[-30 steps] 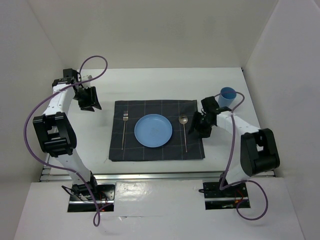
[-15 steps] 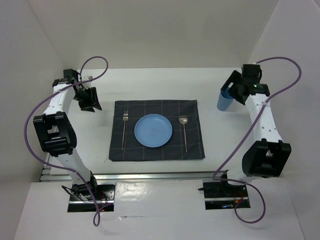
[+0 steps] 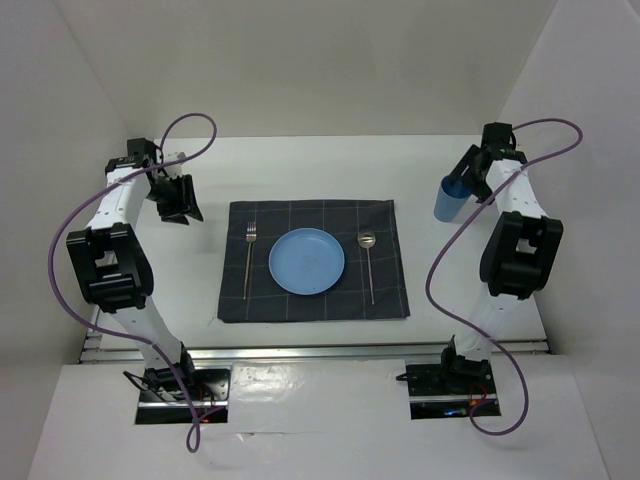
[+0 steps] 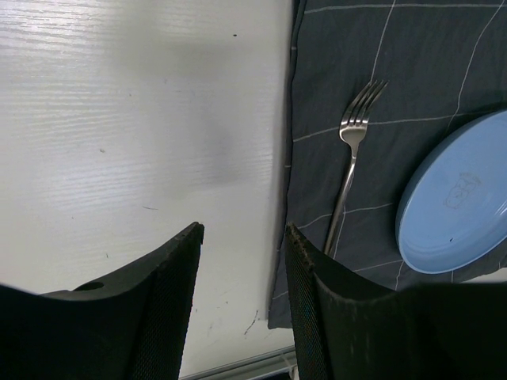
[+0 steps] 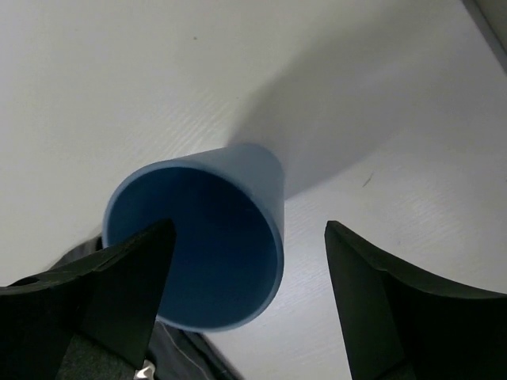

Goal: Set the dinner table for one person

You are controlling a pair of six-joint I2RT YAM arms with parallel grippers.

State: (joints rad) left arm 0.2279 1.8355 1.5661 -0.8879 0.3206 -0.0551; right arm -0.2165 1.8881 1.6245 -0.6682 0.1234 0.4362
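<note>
The white table point(image 3: 320, 165) fills the enclosure. A dark checked placemat point(image 3: 300, 310) lies at its middle, towards the near edge. On the mat sits a blue plate point(image 3: 307, 261), with a fork point(image 3: 249, 258) just to its left and a spoon point(image 3: 369, 265) just to its right, neither touching it. A blue cup point(image 3: 446, 200) stands mouth up on the bare table, just off the mat's far right corner. From how things lie, the setting looks nearly or fully done.

The main risk is at the cup. The right gripper point(image 5: 247, 229) hangs right above it, spread wide and holding nothing. From the wrist view one finger point(image 5: 119, 293) overlaps the rim while the other is well clear. Whether that finger touches the rim cannot be told. If the gripper drew away sideways or low, that finger could catch the rim and tip the cup or push it onto the mat. A lift straight up looks safest.

The right arm runs up the right side, its elbow folded by the wall and its wrist turned in and down over the cup. The left arm reaches to the far left. The left gripper point(image 4: 243, 233) is empty and narrowly parted, and points down at bare table beside the mat's left edge.
</note>
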